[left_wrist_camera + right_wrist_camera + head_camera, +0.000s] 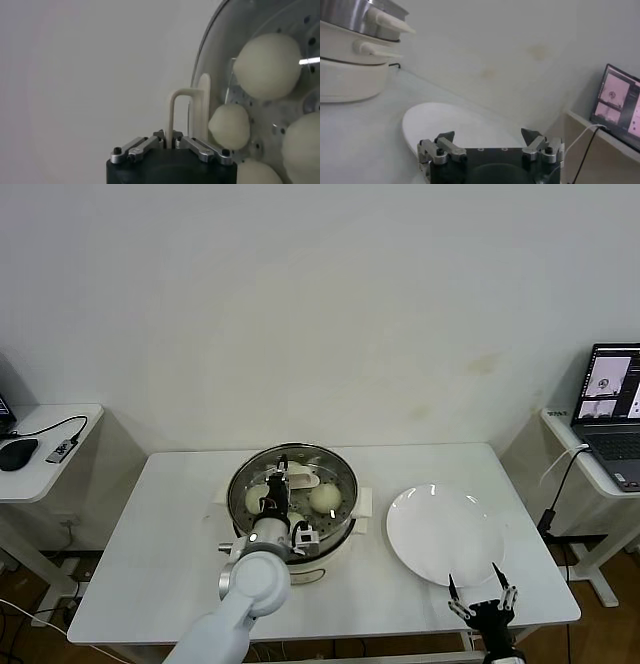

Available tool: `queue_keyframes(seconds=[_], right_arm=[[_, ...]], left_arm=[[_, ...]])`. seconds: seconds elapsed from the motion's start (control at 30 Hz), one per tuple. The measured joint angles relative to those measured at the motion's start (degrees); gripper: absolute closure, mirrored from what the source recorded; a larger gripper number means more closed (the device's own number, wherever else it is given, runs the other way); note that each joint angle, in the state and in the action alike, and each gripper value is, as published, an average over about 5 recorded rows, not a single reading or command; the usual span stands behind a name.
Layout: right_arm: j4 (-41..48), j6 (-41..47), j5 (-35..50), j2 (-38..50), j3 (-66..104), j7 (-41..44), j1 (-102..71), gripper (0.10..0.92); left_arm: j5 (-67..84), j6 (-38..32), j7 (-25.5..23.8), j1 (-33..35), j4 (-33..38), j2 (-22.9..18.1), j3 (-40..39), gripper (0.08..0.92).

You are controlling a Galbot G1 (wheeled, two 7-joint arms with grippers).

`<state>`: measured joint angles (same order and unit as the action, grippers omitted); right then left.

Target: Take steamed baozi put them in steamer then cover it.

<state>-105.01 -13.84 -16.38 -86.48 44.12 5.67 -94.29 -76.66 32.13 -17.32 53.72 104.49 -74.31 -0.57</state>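
Observation:
The steamer point(345, 481) stands mid-table, a steel pot on a cream base. Several cream-white baozi point(323, 497) lie on its perforated tray; they show through glass in the left wrist view point(267, 65). My left gripper point(283, 506) hovers over the pot and is shut on the cream loop handle point(175, 107) of a clear glass lid point(210, 50), which covers the pot. I cannot tell whether the lid rests on the rim. My right gripper point(482, 599) is open and empty at the table's front right edge, just before the plate.
An empty white plate point(440, 534) lies right of the steamer, also in the right wrist view point(450, 125). A side desk with a laptop point(612, 409) stands at the right, another with a mouse point(15, 452) at the left.

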Motion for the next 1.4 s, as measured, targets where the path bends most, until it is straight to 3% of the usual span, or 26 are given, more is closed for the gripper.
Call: queue_keyframes(seconds=[0.33,0.73,1.03,1.13,1.4], right_arm=[[0.12,-0.01,-0.15,0.17,-0.22,0.11,0.04,0.203],[0.11,0.03,-0.17,0.31,-0.67,0.23,-0.1,0.203],[-0.06,0.04,-0.15,0.48,-1.11,0.06,-0.27,0.203],[0.03,0.0,-0.03,0.5,-1.44,-0.16,-0.16,0.203],[0.23,-0.26,1.16,0.72,-2.33,-0.6,-0.02,0.203]], left_arm=[[-0.89,-0.97,0.08,0.38,-0.31,-0.8,0.5,0.816],[-1.2,-2.45,0.91,2.6,2.57,0.42,1.43,0.478],[0.34,-4.06,2.19,8.19,9.6,3.43,3.24,0.225],[1.94,-4.7,3.44,10.97,13.21,4.91,4.35,0.185],[16.03,-9.01,11.16,23.05,22.03,7.84,11.86,0.177]])
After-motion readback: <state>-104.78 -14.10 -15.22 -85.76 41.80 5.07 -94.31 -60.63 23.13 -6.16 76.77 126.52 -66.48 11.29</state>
